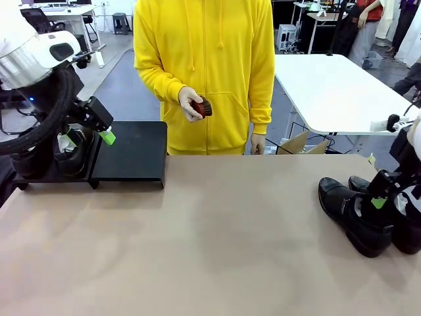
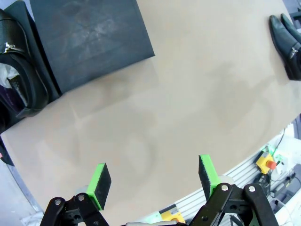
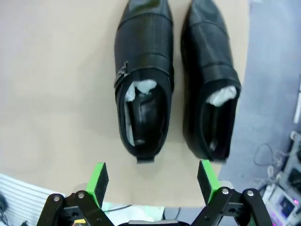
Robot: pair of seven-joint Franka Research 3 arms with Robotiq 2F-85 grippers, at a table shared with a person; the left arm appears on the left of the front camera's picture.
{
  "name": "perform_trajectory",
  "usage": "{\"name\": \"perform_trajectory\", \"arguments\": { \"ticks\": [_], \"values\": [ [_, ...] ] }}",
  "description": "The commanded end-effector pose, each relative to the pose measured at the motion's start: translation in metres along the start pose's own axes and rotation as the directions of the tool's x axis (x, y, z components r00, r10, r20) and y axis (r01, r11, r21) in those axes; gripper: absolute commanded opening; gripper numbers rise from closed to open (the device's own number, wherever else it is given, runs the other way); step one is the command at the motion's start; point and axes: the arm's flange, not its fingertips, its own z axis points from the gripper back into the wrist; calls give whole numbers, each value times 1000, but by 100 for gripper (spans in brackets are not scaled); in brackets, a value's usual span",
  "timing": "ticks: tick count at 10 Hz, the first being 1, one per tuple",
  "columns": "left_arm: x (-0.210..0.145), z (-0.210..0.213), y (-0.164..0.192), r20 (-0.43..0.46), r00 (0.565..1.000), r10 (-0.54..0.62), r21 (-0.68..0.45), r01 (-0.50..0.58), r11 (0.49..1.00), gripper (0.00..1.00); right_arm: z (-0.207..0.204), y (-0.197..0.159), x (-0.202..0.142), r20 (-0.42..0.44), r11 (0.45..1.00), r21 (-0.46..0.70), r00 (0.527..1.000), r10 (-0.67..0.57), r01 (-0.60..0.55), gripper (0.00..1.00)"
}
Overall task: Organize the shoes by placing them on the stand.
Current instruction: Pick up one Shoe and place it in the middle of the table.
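The low matte black shoe stand (image 1: pixel 135 153) sits at the far left of the tan tabletop (image 1: pixel 217 237). A black low-cut leather shoe (image 1: pixel 71 155) stuffed with white paper rests on the stand's left part, and what looks like a second dark shoe (image 1: pixel 29 164) is just beside it, largely hidden by the left arm. The left gripper (image 2: pixel 153 176) is up at the stand, close to that shoe, its green-padded fingers (image 2: pixel 99 180) spread apart and holding nothing. Well apart, at the right end of the table, two more black shoes lie side by side with toes pointing away from the right gripper (image 3: pixel 152 181): a matching strapped pair, the buckle visible on only one, both stuffed with white paper. The right gripper hangs near their heel ends, fingers released and empty. Across the table a person in a yellow hoodie (image 1: pixel 204 66) holds a small reddish-brown object (image 1: pixel 201 106) in one hand (image 1: pixel 189 104)
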Motion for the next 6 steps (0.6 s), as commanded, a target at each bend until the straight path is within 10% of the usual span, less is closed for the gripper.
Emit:
{"name": "perform_trajectory", "arguments": {
  "ticks": [1,3,6],
  "values": [
    [-2,1,0,10,1000,3,-14,-3,1000,96,-18,-11,5,30,992,106,997,66,-69,100],
    [-2,1,0,10,1000,3,-14,-3,1000,96,-34,-17,12,39,995,85,998,41,-44,67],
    [-2,1,0,10,1000,3,-14,-3,1000,96,-48,-16,20,-13,999,50,1000,-3,4,67]
  ]
}}
